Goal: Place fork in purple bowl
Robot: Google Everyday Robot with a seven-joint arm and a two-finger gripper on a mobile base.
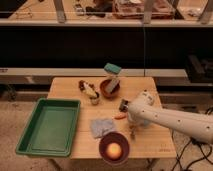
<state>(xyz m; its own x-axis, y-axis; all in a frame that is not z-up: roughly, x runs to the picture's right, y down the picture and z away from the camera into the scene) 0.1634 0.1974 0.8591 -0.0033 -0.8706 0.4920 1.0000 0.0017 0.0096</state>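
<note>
The pincer (133,131) hung over the counter (150,90) just right of the purple bowl (103,145), its grip impossible to tell. The fork, not plainly visible, still lay on the table.

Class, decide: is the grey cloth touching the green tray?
Apart. The camera view shows a strip of bare table between the cloth and the tray. The gripper hangs right of the cloth, beside the purple bowl.
</note>
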